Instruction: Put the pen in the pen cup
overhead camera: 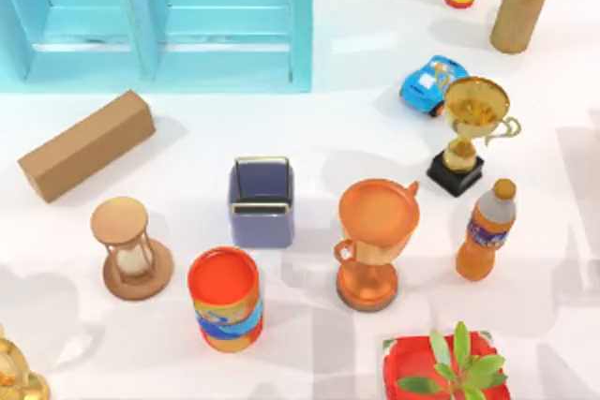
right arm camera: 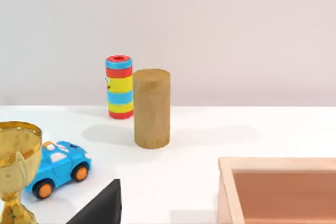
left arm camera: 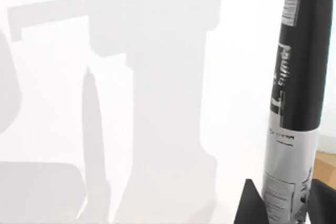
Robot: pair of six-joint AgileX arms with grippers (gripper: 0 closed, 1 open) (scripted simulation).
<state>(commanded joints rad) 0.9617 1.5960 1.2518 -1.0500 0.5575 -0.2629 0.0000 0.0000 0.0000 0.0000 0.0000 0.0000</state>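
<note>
A black and silver pen (left arm camera: 294,103) is gripped near its lower end between the dark fingers (left arm camera: 249,205) of my left gripper (left arm camera: 286,211), which is shut on it above the white table. The shadows of the pen and the gripper fall on the table beside it. The pen cup (overhead camera: 261,203), a blue-grey square cup with an open top, stands upright at the middle of the table in the top view. In the right wrist view one dark fingertip (right arm camera: 105,205) of my right gripper shows, with nothing on it.
Around the cup stand an orange can (overhead camera: 225,299), an hourglass (overhead camera: 131,248), an orange trophy (overhead camera: 375,241), a soda bottle (overhead camera: 487,229) and a gold trophy (overhead camera: 472,133). A cardboard box (overhead camera: 86,145), a teal cabinet (overhead camera: 159,16), a toy car (overhead camera: 433,83) and a potted plant (overhead camera: 450,370) sit farther out.
</note>
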